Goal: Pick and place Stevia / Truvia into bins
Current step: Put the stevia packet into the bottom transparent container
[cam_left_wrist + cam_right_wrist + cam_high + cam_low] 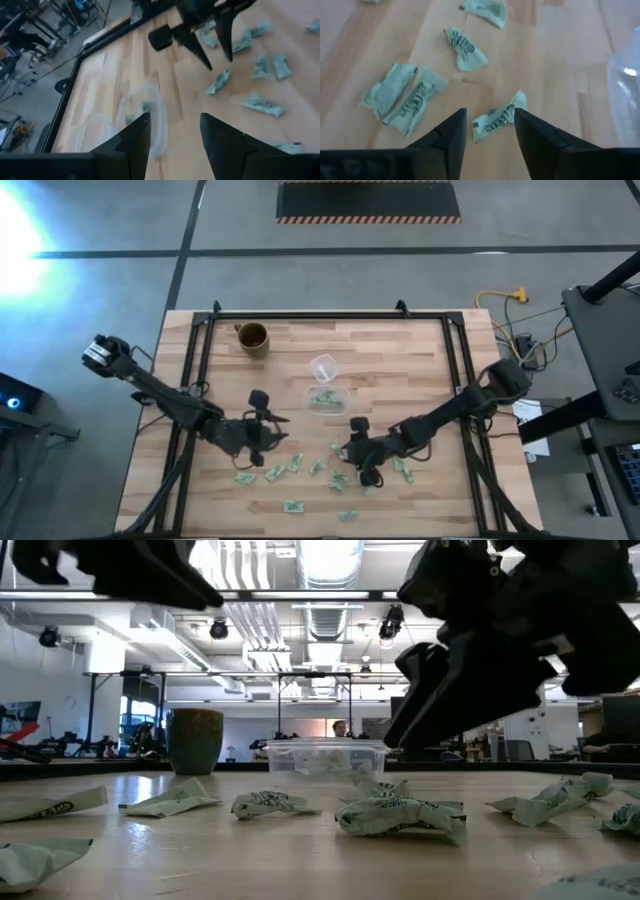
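Observation:
Several pale green and white Stevia packets lie flat across the near half of the table (318, 468) (400, 815). The clear shallow bin (326, 399) (325, 754) (145, 117) stands mid-table with a few packets inside. My right gripper (352, 452) (490, 125) (440, 700) hovers open over the packets right of centre. Its fingers stand on either side of one crumpled packet (499, 118) on the wood, above it. My left gripper (266, 426) (172, 130) is open and empty, left of the bin and above the table, pointing toward the bin.
A small clear round cup (322, 367) stands just beyond the bin, and a brown mug (252, 337) (195, 740) sits near the far left corner. Black frame rails (200, 360) run along the table's sides. The two grippers are close together mid-table. Bare wood lies far right.

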### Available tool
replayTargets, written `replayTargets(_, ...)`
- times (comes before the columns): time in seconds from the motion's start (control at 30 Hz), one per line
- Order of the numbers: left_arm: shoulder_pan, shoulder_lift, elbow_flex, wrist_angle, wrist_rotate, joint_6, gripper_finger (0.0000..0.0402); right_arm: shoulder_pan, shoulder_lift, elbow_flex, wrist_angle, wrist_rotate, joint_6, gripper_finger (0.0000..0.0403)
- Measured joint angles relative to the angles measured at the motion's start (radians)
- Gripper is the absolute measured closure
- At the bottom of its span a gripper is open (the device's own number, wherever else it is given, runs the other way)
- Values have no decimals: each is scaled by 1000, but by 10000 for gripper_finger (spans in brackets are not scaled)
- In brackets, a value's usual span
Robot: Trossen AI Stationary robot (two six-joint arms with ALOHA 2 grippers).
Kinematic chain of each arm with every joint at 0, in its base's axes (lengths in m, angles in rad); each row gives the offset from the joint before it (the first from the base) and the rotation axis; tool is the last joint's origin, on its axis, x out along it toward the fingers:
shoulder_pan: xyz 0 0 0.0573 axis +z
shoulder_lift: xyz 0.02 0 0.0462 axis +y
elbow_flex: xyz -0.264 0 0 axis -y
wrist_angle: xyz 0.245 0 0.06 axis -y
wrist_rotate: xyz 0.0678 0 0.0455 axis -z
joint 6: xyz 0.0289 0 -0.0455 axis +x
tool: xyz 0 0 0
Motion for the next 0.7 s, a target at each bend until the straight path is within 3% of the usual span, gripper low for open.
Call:
replayTargets(0.27,-75,-47,0,-2,-28,-1,246,1,46,0,22,-1,-5,208)
replayTargets(0.7,-88,-43,0,-3,-72,-1,246,1,98,0,71,-5,-9,216)
